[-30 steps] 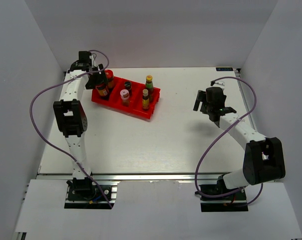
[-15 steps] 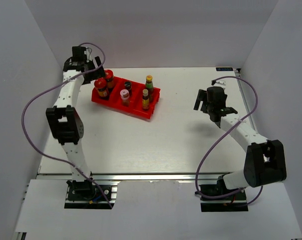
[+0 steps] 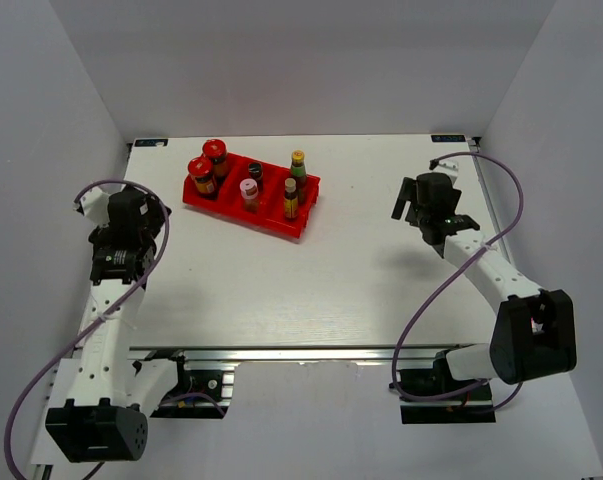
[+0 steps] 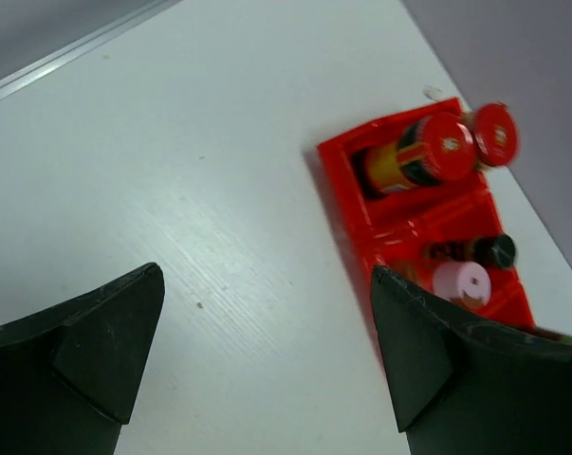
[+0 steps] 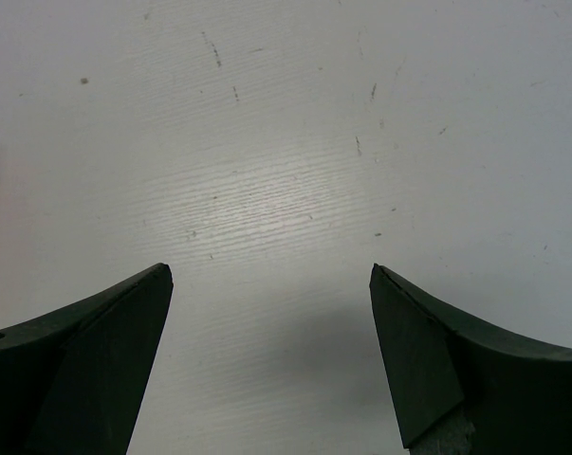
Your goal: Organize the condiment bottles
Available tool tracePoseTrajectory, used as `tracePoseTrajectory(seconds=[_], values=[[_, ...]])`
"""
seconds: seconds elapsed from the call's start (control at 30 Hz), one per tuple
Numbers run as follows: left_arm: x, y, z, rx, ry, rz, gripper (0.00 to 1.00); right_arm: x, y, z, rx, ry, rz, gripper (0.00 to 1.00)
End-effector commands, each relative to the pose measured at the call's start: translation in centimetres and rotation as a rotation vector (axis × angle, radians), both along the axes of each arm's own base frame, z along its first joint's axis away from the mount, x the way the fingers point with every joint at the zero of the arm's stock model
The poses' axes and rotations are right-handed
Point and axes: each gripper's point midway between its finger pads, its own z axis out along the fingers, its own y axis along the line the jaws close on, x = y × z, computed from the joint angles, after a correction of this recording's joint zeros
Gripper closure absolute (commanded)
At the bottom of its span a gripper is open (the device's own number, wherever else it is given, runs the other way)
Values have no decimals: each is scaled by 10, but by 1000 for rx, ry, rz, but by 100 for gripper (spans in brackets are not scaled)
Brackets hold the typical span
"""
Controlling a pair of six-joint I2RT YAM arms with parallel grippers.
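Six condiment bottles stand in the red tray [image 3: 231, 211] at the back left. Two red-lidded brown jars [image 3: 202, 176] fill its left compartment and show in the left wrist view [image 4: 430, 152]. The pink-capped bottle [image 3: 249, 193] and the dark-capped bottle [image 3: 255, 173] stand in the middle. The yellow-capped dark bottle [image 3: 291, 198] and the green bottle [image 3: 298, 164] stand at the right. My left gripper [image 3: 136, 208] is open and empty, above the table's left edge, well clear of the tray. My right gripper [image 3: 413, 203] is open and empty over bare table at the right.
White walls close in the table on the left, back and right. The metal rail with both arm bases [image 3: 281, 352] runs along the near edge. A purple cable [image 3: 41, 380] loops beside the left arm.
My left arm has pulled back from the tray's left compartment to the table's left edge, gripper empty. Both red-lidded jars now stand uncovered in the tray. The right arm has barely moved.
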Motion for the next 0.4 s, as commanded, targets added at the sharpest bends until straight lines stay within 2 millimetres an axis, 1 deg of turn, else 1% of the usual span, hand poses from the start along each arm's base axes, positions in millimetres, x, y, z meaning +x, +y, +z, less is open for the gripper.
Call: tracePoseTrajectory(seconds=[0.0, 0.03, 0.1, 0.17, 0.2, 0.27, 0.3, 0.33, 0.37], values=[[-12, 24, -5, -3, -16, 199, 2, 5, -8, 12, -5, -11, -66, 11], [-13, 27, 0, 7, -26, 212, 2, 4, -6, 11, 7, -7, -58, 11], [-13, 30, 2, 25, -28, 225, 2, 3, -3, 12, 32, -14, -49, 11], [-14, 35, -1, 44, -11, 250, 2, 2, 1, 19, 56, -47, -32, 11], [-11, 35, -7, 50, 13, 249, 2, 0, 2, 16, 61, -50, -29, 11], [-8, 35, -11, 51, 46, 242, 2, 0, 1, 28, 78, -106, -30, 11], [-3, 34, -13, 53, 63, 238, 2, -3, 1, 26, 79, -111, -30, 11], [-2, 34, -15, 53, 71, 237, 2, -4, 0, 29, 77, -129, -25, 11], [1, 33, -17, 55, 76, 223, 2, -3, 0, 41, 89, -177, -23, 11]])
